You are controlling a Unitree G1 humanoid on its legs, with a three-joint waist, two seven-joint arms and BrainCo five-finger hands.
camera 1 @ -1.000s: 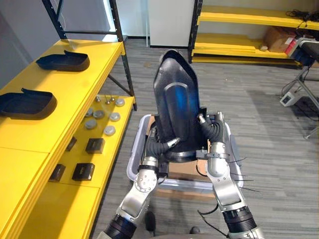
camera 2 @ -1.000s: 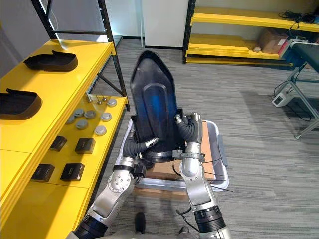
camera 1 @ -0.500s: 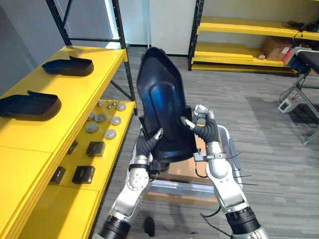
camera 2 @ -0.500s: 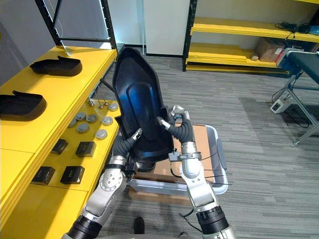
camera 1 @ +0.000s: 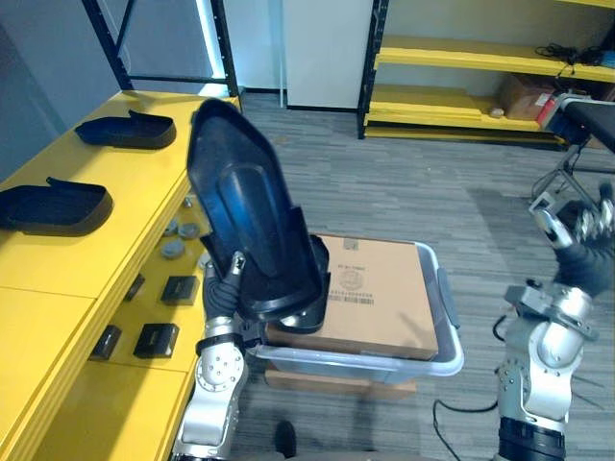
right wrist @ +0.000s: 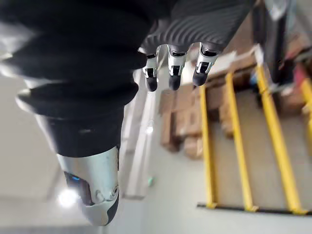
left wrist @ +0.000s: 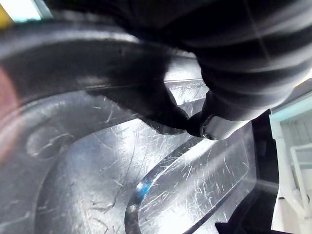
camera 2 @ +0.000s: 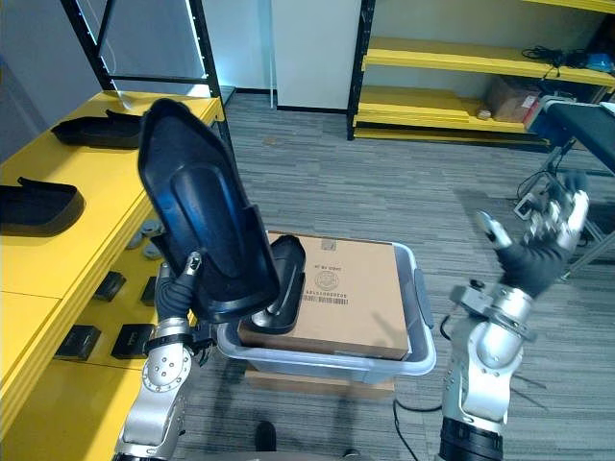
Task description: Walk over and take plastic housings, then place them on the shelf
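A large black plastic housing (camera 1: 245,230) is up in the air, leaning left toward the yellow shelf (camera 1: 115,221). My left hand (camera 1: 220,288) holds it from below, with its fingers curled on the lower edge. Up close, a dark-tipped finger (left wrist: 214,127) presses on the housing's scratched inner face (left wrist: 122,185). My right hand (camera 2: 538,252) is raised far to the right, away from the housing, with its fingers (right wrist: 170,73) straight and spread and nothing in it. Two more black housings (camera 1: 125,130) (camera 1: 53,204) lie on the shelf top.
A cardboard box (camera 1: 380,288) sits in a pale plastic bin (camera 1: 452,357) straight ahead on the floor. The lower shelf level holds round metal discs (camera 1: 178,240) and small black boxes (camera 1: 181,288). Yellow racks (camera 1: 461,58) stand at the far wall.
My right hand has let go of the housing and swung out to the right, open. My left hand alone has carried the housing left toward the shelf, uncovering the box.
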